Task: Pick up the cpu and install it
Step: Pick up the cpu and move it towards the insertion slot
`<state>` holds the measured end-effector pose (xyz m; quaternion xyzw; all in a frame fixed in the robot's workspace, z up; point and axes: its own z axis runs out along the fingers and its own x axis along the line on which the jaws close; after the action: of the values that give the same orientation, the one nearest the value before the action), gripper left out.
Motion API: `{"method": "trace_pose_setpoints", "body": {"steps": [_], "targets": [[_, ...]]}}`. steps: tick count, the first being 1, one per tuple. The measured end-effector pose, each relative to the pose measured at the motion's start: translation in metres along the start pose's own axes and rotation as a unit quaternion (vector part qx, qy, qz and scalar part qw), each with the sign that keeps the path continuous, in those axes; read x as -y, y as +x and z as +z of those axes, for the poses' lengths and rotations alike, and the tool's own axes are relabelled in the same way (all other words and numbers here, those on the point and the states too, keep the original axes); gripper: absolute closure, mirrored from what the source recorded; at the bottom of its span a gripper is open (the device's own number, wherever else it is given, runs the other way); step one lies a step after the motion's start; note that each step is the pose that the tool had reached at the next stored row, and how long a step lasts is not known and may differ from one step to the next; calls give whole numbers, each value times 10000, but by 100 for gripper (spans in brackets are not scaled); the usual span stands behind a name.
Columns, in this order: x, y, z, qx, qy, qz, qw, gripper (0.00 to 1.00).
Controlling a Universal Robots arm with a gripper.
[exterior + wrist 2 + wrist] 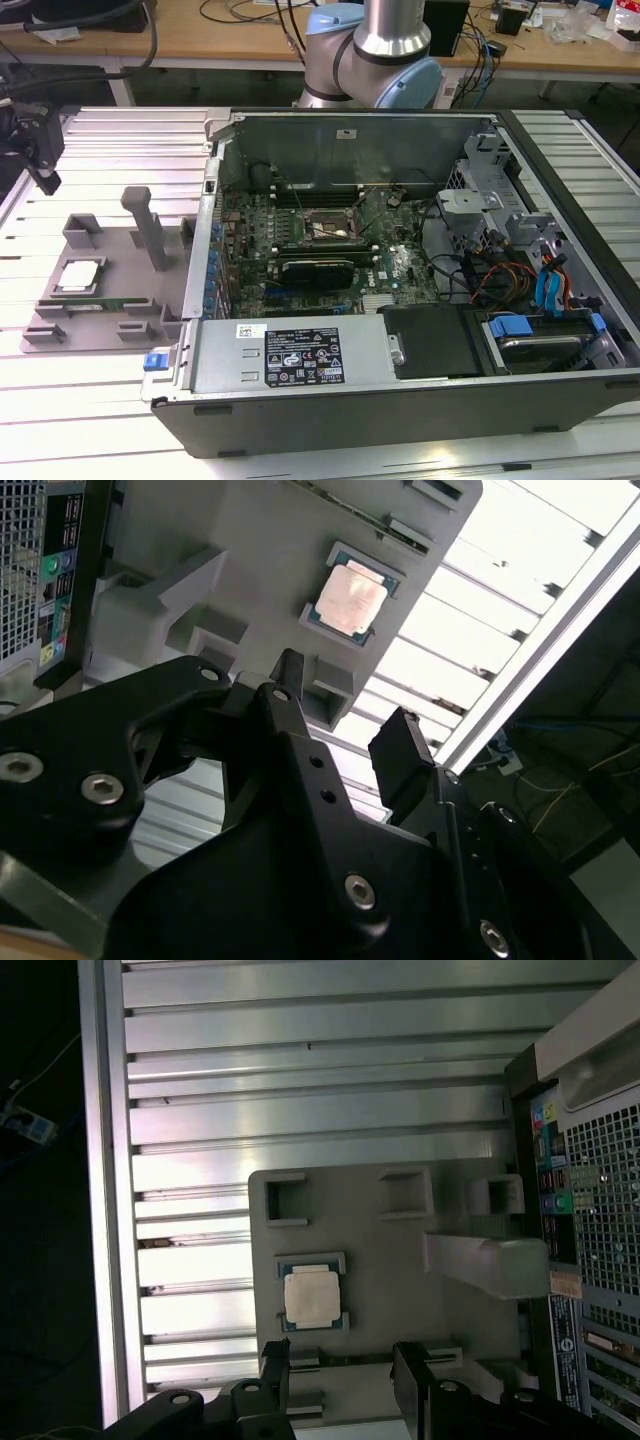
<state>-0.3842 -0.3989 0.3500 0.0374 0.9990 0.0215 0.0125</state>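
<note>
Open fingers poised short of the cpu, which rests in its grey tray.

The cpu (80, 276) is a small flat square with a shiny silver-grey top and a thin pale rim. It lies flat in a recess of the grey tray (120, 262) on the slatted table (130, 140), to the exterior view's left of the open computer case (300, 350). The fingers (275, 1362) are spread apart with nothing between them. In both wrist views the cpu lies ahead of their tips, untouched. The arm (385, 40) rises behind the case, and its black wrist end hangs above the table past the tray's far corner.
</note>
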Motion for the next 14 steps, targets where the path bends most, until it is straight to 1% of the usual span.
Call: {"method": "trace_pose_setpoints", "body": {"steps": [6, 14], "targets": [[3, 1, 67, 0, 0, 0, 10000, 46], [5, 3, 112, 0, 0, 0, 10000, 46]]}}
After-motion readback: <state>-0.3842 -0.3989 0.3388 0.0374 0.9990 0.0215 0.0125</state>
